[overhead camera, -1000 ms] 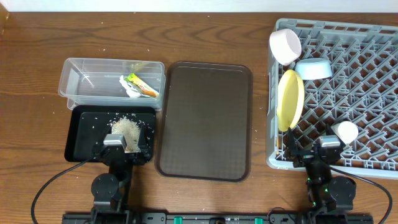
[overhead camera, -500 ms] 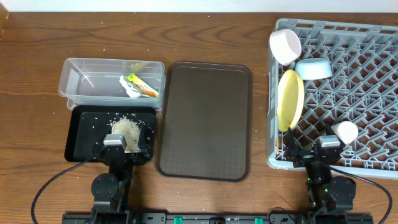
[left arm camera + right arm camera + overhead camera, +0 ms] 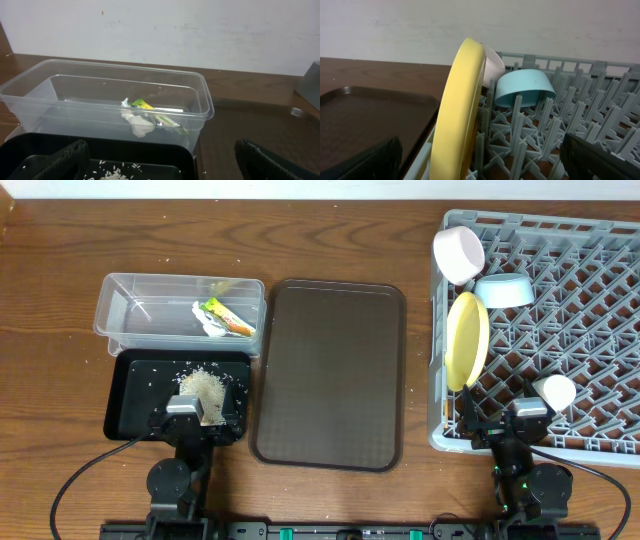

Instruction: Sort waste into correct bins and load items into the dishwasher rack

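Resting: left tool, right tool (agape).

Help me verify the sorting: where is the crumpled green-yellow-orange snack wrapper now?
Overhead, the crumpled green-yellow-orange snack wrapper lies inside the clear plastic rectangular tub on the left side, toward its right end, just beyond the shallow black rectangular tray.

Bright, even and diffuse from above, with no hard shadows on the desk. Faint shade only beside the clear tub and under the rack. Dull sheen on the brown tray. Sharp overhead. Softer and slightly grainy in both wrist views, with the near rim of the yellow plate out of focus and blur along the bottom edge.
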